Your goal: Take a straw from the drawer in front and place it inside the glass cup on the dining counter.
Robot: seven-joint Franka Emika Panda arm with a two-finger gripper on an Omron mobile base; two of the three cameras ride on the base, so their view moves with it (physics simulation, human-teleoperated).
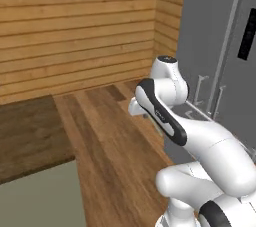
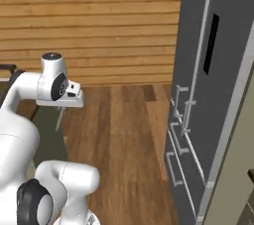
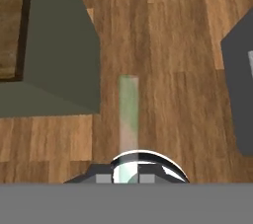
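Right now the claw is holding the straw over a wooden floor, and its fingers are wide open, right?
Not quite. The claw is shut on the straw, not wide open. The hand view shows the pale straw sticking out from between the closed fingers, above the wooden floor.

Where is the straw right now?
In the hand view the straw sticks out from the shut gripper, over the wood floor beside the dining counter.

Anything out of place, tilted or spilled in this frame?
Nothing stands out. The straw sits straight in the shut end effector, carried above the wood floor beside the dining counter. Nothing spilled or damaged shows.
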